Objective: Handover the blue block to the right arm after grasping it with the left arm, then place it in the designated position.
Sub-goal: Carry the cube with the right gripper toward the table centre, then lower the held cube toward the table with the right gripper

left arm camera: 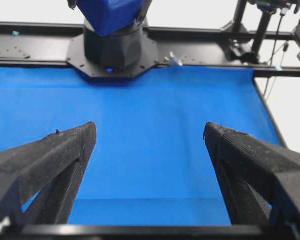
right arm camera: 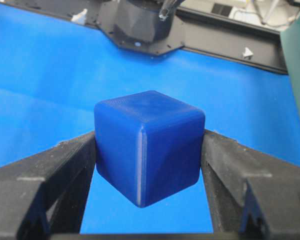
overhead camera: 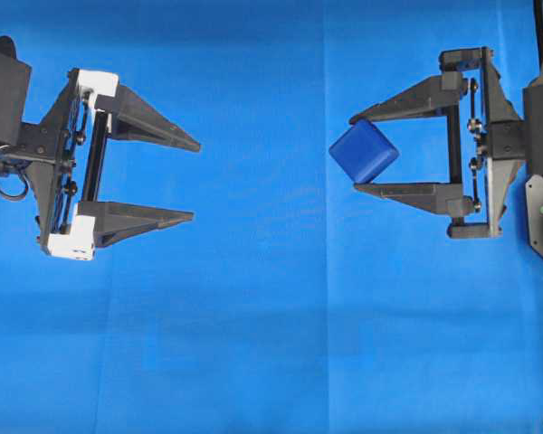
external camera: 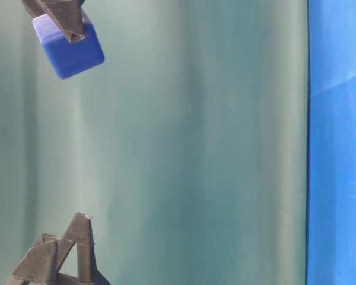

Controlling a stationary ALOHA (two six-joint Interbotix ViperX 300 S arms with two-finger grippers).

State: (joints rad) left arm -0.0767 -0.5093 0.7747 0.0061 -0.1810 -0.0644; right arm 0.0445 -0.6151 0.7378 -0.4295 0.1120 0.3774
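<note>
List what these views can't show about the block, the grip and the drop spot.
- Designated position: only faint marks visible on the blue cloth.
- blue block: top cut off by the frame edge in the left wrist view; underside unseen.
- right gripper: pad contact hidden behind the block.
- left gripper: cropped in the table-level view.

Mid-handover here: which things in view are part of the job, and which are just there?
Part of the job:
- small dark-blue rounded cube, clamped in the all-black right gripper
- left gripper with white end pieces, open and holding nothing

Just there:
- blue cloth
- black frame rail
</note>
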